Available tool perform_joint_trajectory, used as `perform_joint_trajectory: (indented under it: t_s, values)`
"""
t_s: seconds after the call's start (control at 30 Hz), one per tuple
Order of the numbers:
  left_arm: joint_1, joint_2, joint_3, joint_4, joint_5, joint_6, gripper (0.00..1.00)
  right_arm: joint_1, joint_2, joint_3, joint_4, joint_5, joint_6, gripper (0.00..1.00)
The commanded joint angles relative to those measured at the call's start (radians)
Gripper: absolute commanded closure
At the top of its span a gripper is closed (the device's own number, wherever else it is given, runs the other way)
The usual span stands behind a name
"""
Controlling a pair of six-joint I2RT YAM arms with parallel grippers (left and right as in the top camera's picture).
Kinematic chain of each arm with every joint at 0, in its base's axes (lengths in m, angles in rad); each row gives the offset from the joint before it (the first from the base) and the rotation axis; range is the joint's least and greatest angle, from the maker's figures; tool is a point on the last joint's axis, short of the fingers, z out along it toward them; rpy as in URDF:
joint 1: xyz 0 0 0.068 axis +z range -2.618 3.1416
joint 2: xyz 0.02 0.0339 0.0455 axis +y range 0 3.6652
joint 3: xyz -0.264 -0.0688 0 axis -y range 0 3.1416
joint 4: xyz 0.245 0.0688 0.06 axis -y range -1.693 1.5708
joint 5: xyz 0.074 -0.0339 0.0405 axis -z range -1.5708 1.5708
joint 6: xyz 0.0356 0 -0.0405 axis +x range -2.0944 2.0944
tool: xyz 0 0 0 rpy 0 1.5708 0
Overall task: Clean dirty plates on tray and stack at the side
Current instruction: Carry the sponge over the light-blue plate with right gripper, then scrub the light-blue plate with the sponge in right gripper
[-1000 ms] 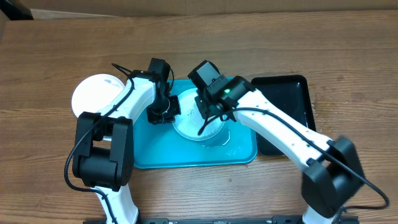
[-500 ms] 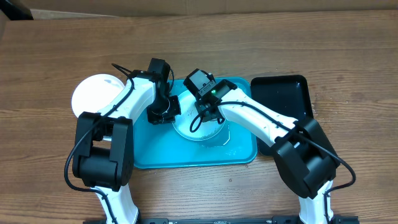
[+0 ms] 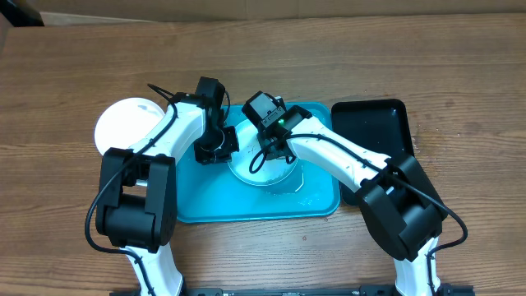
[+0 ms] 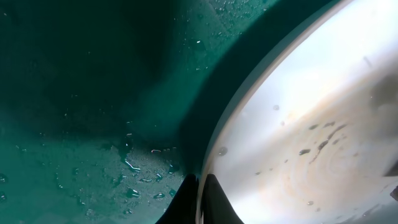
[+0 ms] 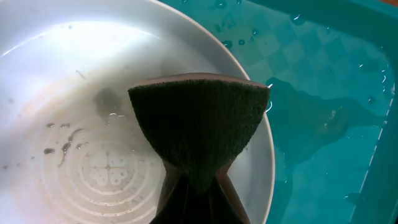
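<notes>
Plate: I am seeing the plate [image 3: 275, 173] lying in the upper middle part of the tray [image 3: 205, 205], between my two claws.
Left claw: the left claw [image 4: 200, 202] is standing narrow and pinching the left rim of the plate. In the left wrist view the rim is running right in between the two fingers.
Right claw: the right claw [image 5: 194, 196] is closed and gripping a dark sponge [image 5: 199, 118] by its lower end. The sponge is fanning out wide above the fingers.
Sponge and plate: the sponge is hanging over the inner right side of the plate, near the rim. I cannot tell whether it is touching the surface.
Dirt: dark specks [image 5: 62, 143] and a pale brownish smear are showing inside the plate, beside the moulded centre.
Water: droplets [image 4: 134, 183] are sitting on the tray floor, just beside the plate rim.
Left side: a white plate [image 3: 123, 123] is lying on the table [image 3: 460, 74] just left of the tray, and the left arm [image 3: 168, 136] is partly covering it.
Right side: a black tray [image 3: 380, 123] is lying just beside the right edge of the tray.
In the way: the right arm [image 3: 345, 160] is crossing over the right part of the tray and a corner of the black tray. From overhead, both claws are crowding close together and hiding the upper part of the plate.
</notes>
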Motion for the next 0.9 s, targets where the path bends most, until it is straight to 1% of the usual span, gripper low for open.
perform_joint_trajectory:
  t_s: [0.0, 0.27, 0.5, 0.67, 0.73, 0.87]
  values:
    - [-0.008, 0.009, -0.011, -0.009, -0.014, -0.003, 0.96, -0.023, 0.000, -0.004, -0.001, 0.010, 0.027, 0.96]
    - [-0.008, 0.009, -0.011, -0.006, -0.014, -0.003, 0.96, -0.103, 0.000, -0.004, -0.004, -0.195, 0.021, 0.96]
    - [-0.008, 0.009, -0.011, -0.005, -0.014, -0.003, 0.96, -0.130, 0.000, -0.013, -0.006, -0.223, 0.007, 0.96]
    - [-0.008, 0.009, -0.011, -0.002, -0.014, -0.003, 0.96, -0.130, 0.003, -0.064, 0.017, -0.224, 0.011, 0.96]
    - [-0.008, 0.009, -0.011, -0.002, -0.014, -0.002, 0.96, -0.130, 0.008, -0.092, 0.033, -0.225, 0.033, 0.96]
    - [-0.008, 0.009, -0.011, -0.001, -0.014, -0.003, 0.96, -0.130, 0.011, -0.150, 0.098, -0.337, 0.035, 0.96]
